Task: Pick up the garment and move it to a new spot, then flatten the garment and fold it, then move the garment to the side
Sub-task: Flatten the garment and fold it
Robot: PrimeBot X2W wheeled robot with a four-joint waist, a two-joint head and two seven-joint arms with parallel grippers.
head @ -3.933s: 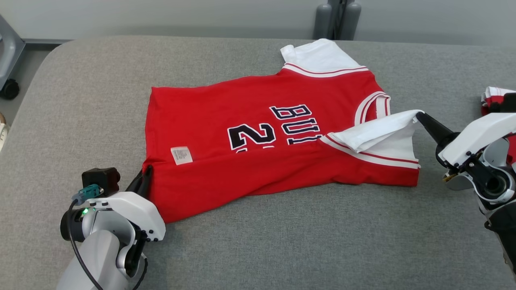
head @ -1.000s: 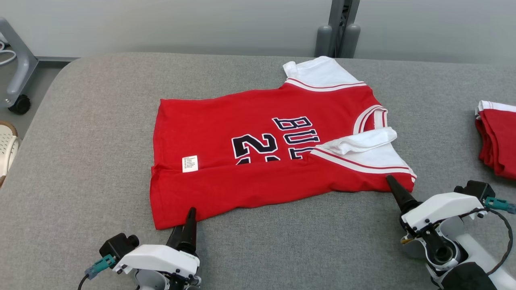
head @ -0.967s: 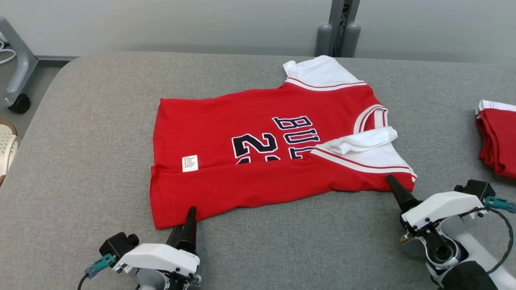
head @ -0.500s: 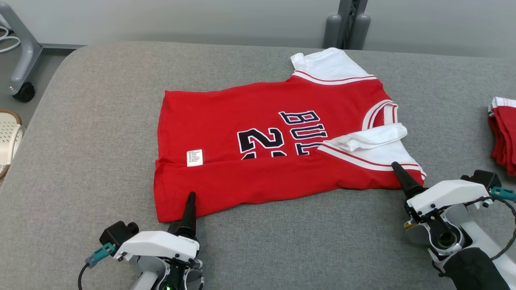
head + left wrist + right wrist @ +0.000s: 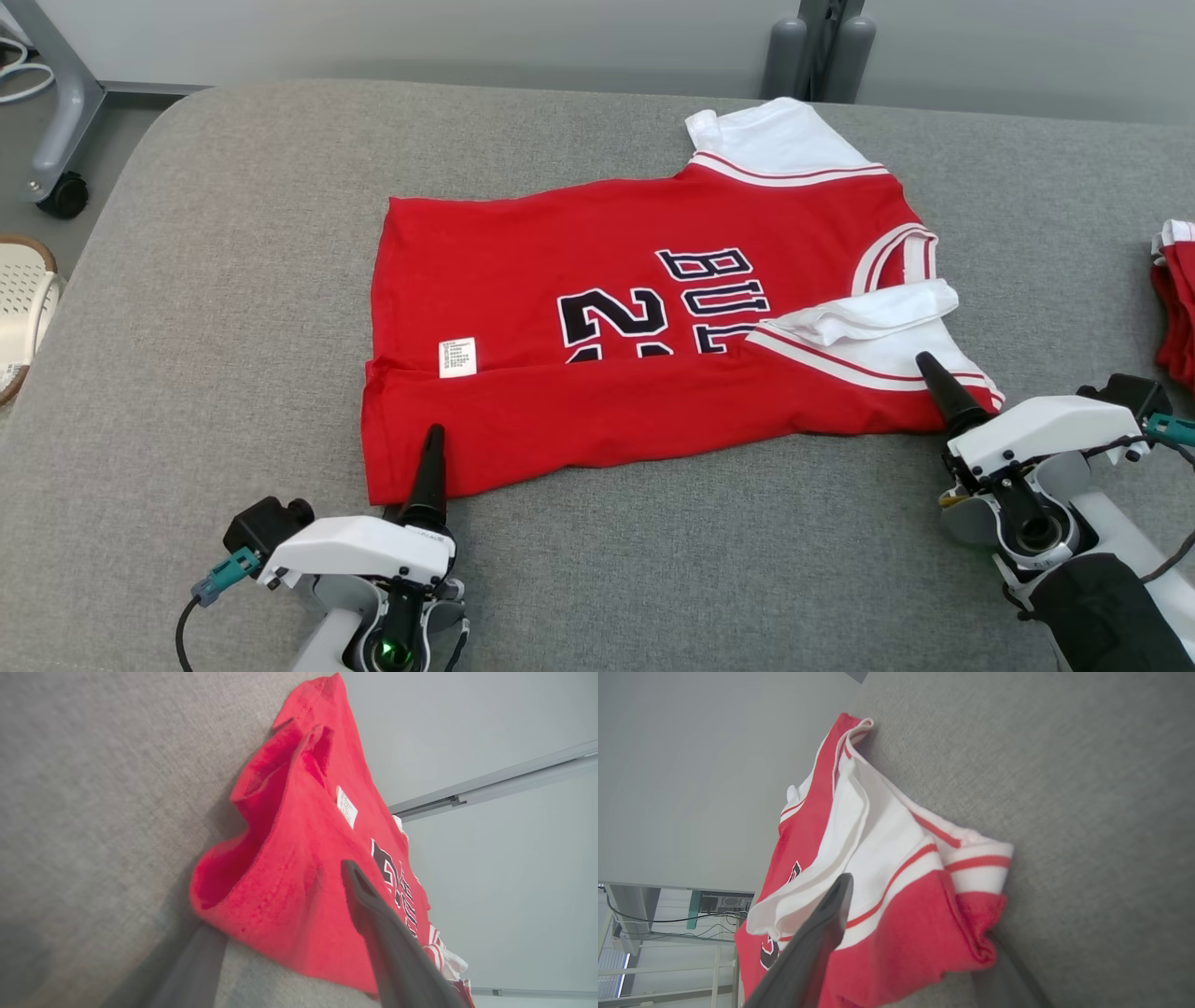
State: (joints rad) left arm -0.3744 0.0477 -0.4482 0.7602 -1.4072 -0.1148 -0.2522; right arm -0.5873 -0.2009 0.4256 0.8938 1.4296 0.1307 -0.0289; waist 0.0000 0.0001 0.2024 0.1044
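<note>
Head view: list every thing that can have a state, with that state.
jersey, lying flat, near long edge folded over.
near sleeve, folded in onto the chest.
left gripper, open, astride the jersey's hem corner.
right gripper, open, astride the jersey's shoulder corner.
red stack, folded, at the right edge.

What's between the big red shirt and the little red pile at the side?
Just bare grey table top between the red shirt and the red pile, seen in the head view.

A red jersey (image 5: 523,271) lies on grey padding (image 5: 233,280).
</note>
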